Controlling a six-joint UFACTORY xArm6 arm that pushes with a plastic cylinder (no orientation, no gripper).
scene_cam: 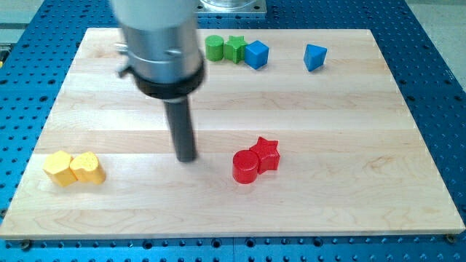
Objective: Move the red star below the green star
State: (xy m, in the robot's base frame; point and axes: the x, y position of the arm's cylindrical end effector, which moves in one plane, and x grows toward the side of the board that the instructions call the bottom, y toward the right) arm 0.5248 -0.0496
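The red star (pixel 267 153) lies a little right of the board's middle, touching a red cylinder (pixel 245 167) at its lower left. The green star (pixel 234 48) sits at the view's top centre, between a green cylinder (pixel 214 47) on its left and a blue cube (pixel 256 54) on its right. My tip (pixel 187 157) rests on the board to the left of the red cylinder, with a gap between them, and far below the green star.
A blue triangular block (pixel 314 57) lies at the view's top right. Two yellow blocks (pixel 58 169) (pixel 87 167) touch each other at the lower left. The wooden board (pixel 349 131) sits on a blue perforated table.
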